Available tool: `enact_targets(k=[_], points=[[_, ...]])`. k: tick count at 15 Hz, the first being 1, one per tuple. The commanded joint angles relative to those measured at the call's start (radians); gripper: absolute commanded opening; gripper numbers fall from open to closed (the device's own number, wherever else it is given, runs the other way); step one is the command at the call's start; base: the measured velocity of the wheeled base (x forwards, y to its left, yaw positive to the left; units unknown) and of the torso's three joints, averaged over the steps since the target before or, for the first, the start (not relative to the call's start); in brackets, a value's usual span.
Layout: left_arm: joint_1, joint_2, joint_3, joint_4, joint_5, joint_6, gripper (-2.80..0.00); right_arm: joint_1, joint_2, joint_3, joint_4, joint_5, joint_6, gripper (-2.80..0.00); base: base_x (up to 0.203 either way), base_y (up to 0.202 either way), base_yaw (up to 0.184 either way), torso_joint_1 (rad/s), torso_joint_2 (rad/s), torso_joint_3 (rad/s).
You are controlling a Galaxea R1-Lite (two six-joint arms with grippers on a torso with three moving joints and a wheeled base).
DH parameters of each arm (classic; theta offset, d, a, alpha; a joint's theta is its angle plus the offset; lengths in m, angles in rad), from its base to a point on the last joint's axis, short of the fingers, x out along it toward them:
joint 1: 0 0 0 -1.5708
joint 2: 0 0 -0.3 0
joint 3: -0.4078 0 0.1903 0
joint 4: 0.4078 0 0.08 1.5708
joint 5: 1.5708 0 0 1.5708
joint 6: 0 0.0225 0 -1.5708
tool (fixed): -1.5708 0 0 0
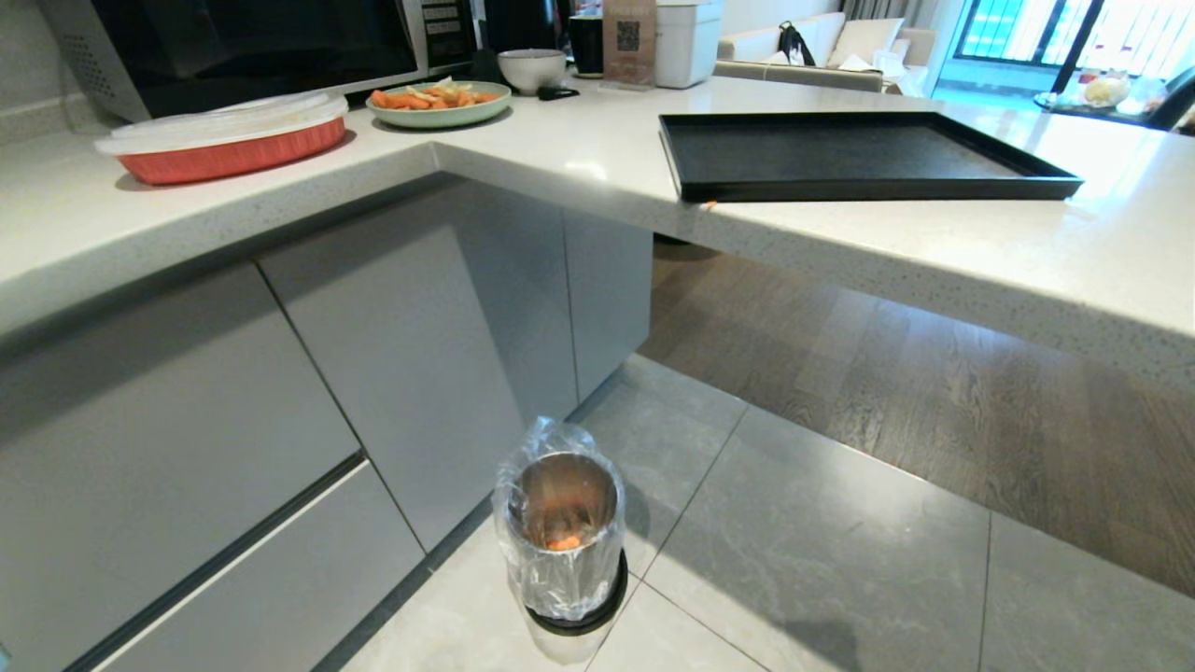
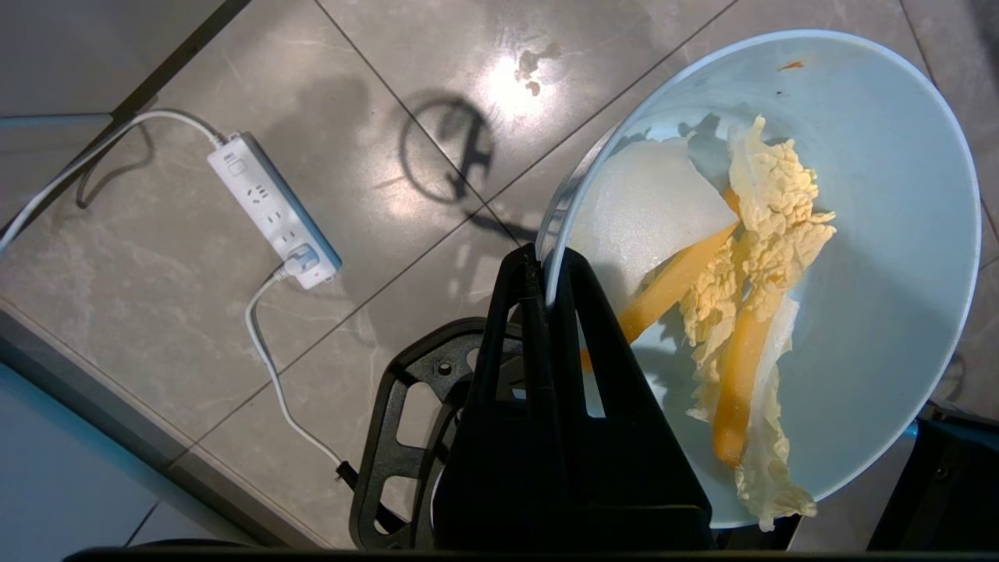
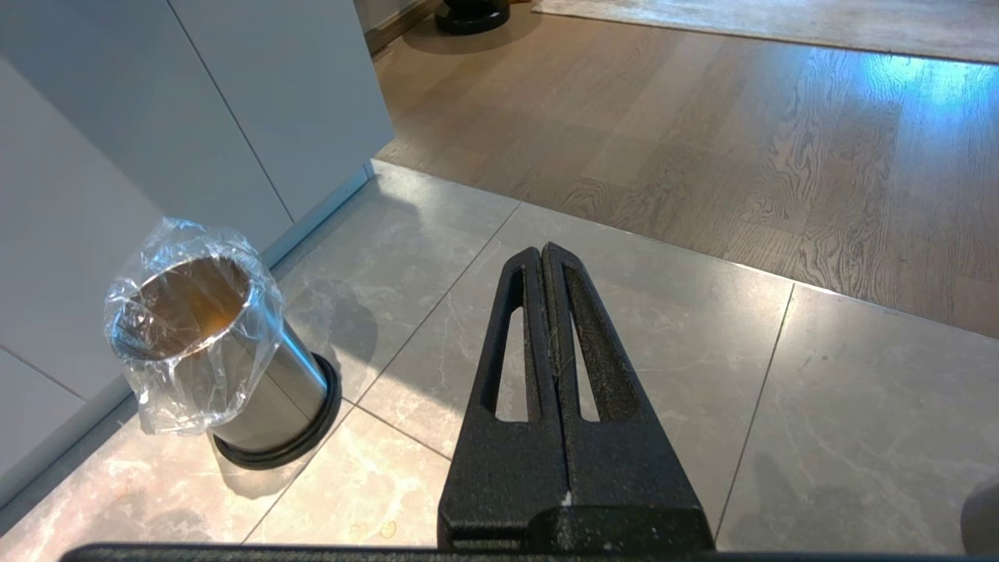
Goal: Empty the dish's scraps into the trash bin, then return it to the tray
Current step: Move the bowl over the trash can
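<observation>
My left gripper [image 2: 546,269] is shut on the rim of the pale-blue dish [image 2: 882,257], which it holds above the tiled floor. Yellow, white and orange scraps [image 2: 757,297] lie inside the dish. The trash bin [image 1: 565,537], a shiny metal cylinder lined with a clear bag, stands on the floor by the cabinets; it also shows as the trash bin [image 3: 215,343] in the right wrist view. The black tray [image 1: 850,154] lies bare on the counter. My right gripper [image 3: 543,254] hangs shut and holds nothing, over the tiles beside the bin. Neither arm appears in the head view.
A white power strip [image 2: 273,211] with a cord lies on the floor left of the dish in the left wrist view. On the counter sit a red baking dish [image 1: 224,140], a pale-green plate of food [image 1: 439,101] and a greyish-white bowl [image 1: 532,67]. Grey cabinets [image 1: 373,355] stand left of the bin.
</observation>
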Motion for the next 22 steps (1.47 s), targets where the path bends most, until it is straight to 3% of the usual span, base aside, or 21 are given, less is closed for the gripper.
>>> enact_targets(k=[1,14,22], points=[[-0.001,-0.007,0.006,0.003,-0.002,0.004,-2.8,0.0,0.0,0.0,-0.001,0.0,0.001,-2.8,0.0,0.0,0.0,0.0,0.0,0.0],[-0.006,-0.012,0.013,0.0,-0.015,0.009,-2.8,0.0,0.0,0.0,0.0,0.0,0.001,-2.8,0.0,0.0,0.0,0.0,0.0,-0.003],[-0.006,-0.024,0.024,0.0,-0.016,0.007,-2.8,0.0,0.001,0.0,0.0,0.0,0.001,-2.8,0.0,0.0,0.0,0.001,0.0,-0.171]])
